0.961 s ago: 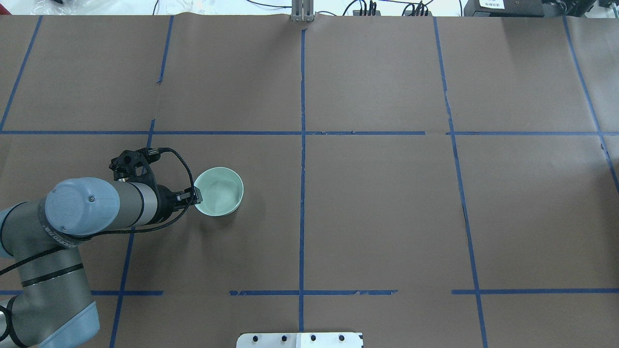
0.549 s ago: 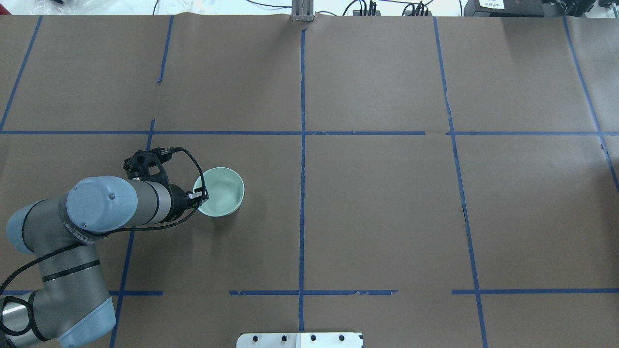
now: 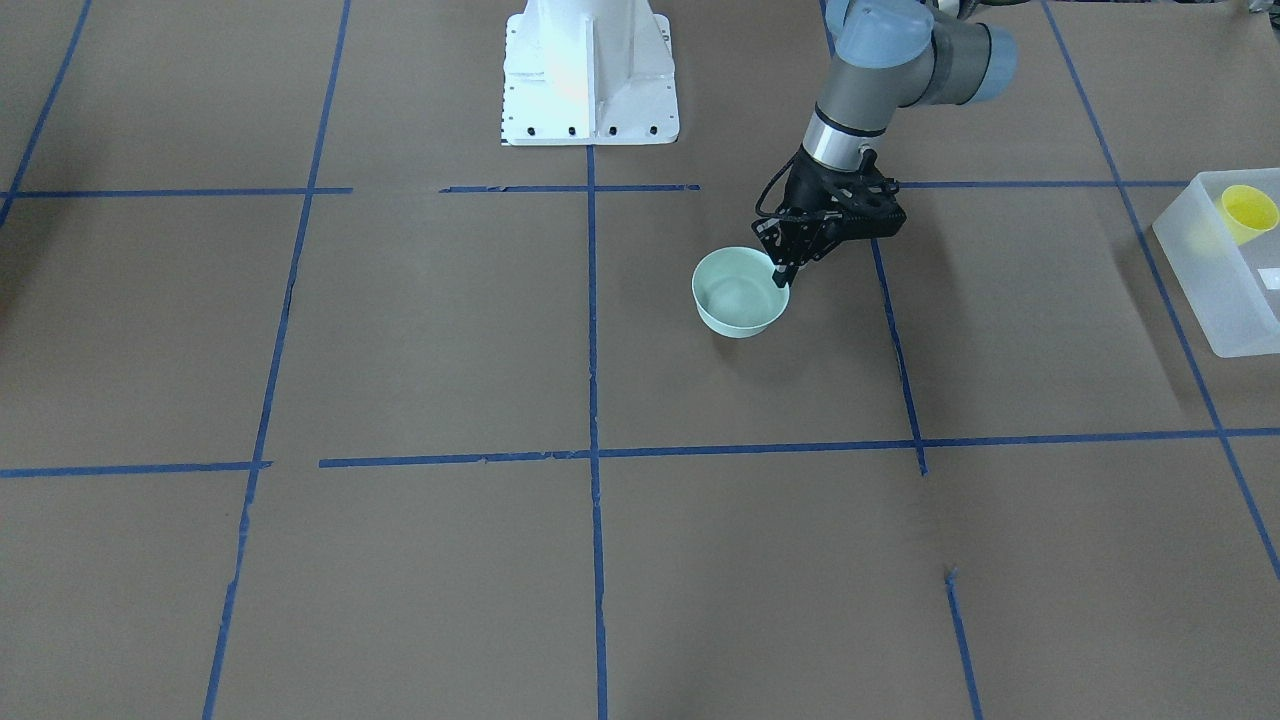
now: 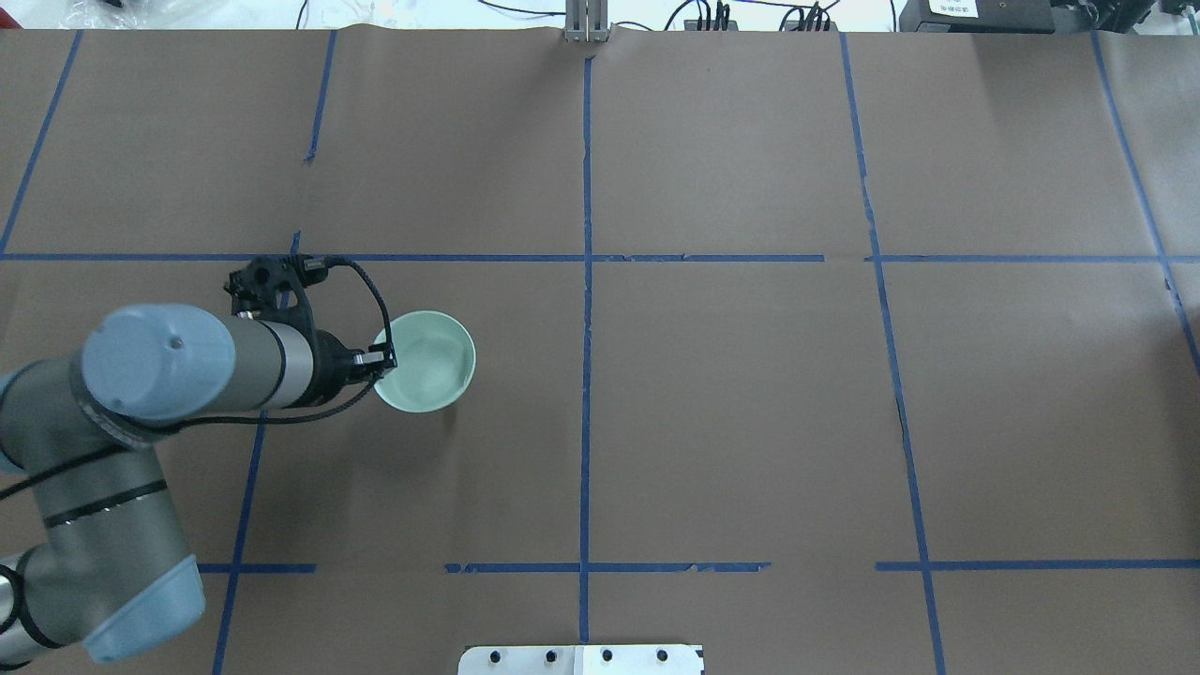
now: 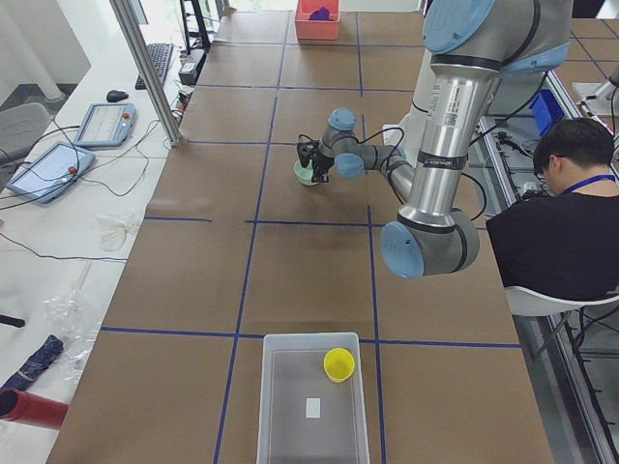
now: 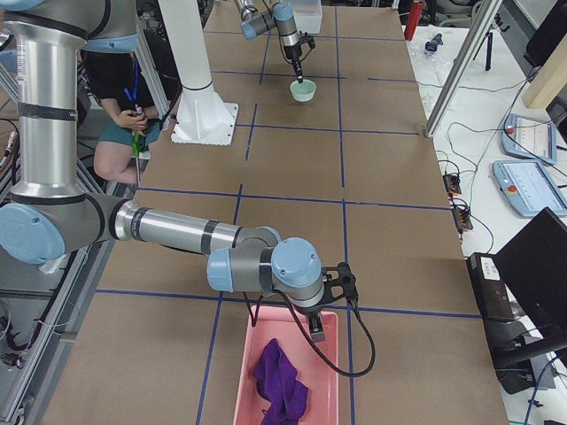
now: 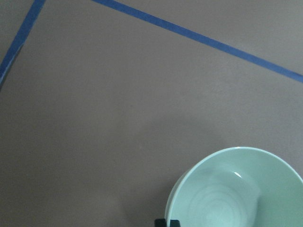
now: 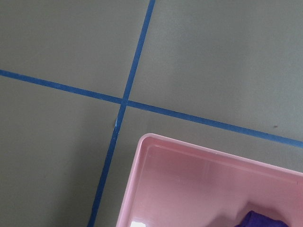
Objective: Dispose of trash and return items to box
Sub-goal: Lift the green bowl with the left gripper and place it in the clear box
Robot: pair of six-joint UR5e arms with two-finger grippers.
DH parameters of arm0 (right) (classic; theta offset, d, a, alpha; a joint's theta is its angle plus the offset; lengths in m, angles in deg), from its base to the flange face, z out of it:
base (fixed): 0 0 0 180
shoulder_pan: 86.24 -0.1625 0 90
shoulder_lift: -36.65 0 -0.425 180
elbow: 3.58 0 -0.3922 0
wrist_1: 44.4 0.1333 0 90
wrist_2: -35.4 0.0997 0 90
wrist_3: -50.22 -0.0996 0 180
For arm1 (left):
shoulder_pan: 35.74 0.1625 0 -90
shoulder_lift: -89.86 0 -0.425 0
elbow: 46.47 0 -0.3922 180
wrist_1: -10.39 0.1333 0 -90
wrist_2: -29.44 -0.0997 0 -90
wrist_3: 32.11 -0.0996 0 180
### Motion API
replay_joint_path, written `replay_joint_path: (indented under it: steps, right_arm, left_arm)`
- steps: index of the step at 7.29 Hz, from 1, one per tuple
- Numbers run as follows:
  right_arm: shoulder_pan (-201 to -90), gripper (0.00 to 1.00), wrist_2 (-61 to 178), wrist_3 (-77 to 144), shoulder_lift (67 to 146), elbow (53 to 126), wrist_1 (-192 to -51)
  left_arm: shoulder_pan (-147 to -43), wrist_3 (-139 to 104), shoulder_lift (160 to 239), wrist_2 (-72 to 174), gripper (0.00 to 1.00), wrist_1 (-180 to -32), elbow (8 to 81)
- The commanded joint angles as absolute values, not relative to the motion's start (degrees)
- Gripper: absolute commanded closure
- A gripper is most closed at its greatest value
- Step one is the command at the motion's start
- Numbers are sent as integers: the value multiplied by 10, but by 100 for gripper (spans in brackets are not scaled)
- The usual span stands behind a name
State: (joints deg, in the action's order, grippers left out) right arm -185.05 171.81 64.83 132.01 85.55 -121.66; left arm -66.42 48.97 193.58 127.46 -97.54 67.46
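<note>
The left hand is clenched on the near rim of a pale green bowl, and the wrist view shows a dark fingertip right at the rim. The bowl is upright and empty. Its shadow lies a little apart from it on the tabletop, so I judge it is slightly raised, but I cannot be sure.

Farther out, on the robot's left end of the tabletop and well apart from the bowl, stands the clear white box. The yellow cup is already inside it, near one corner.

The right hand hangs over a pink tray at the opposite end, where a purple cloth lies. I cannot tell whether this hand is released or clenched, because the fingers do not show clearly.

The step in hand seems to be returning the bowl to the box. The next move, I think, calls for lifting the bowl fully clear, carrying it sideways to the robot's left until it is above the box, then lowering it and letting go. The grip holds only one edge, so the bowl could tilt or slip if the motion is fast. It should come down beside the cup, not on it.
</note>
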Motion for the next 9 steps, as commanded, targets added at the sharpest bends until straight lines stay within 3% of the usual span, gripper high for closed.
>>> replay_joint_path:
  steps: [1, 3, 5, 7, 9]
  right_arm:
    - [-1850, 0, 1718, 649, 1320, 855, -1217]
    - [-1850, 0, 1718, 649, 1320, 856, -1217]
    - [-1850, 0, 1718, 650, 1319, 857, -1216]
    - [-1850, 0, 1718, 652, 1319, 860, -1216]
    - [-1850, 0, 1718, 653, 1319, 860, -1216]
  left_arm:
    - [-815, 271, 1936, 1384, 100, -869, 757]
    - [-995, -16, 1925, 1480, 100, -782, 766]
    - [-1129, -303, 1861, 1504, 100, -751, 734]
    - [-1283, -588, 1836, 1523, 100, -761, 607]
    - [-1371, -728, 1809, 1523, 100, -811, 504]
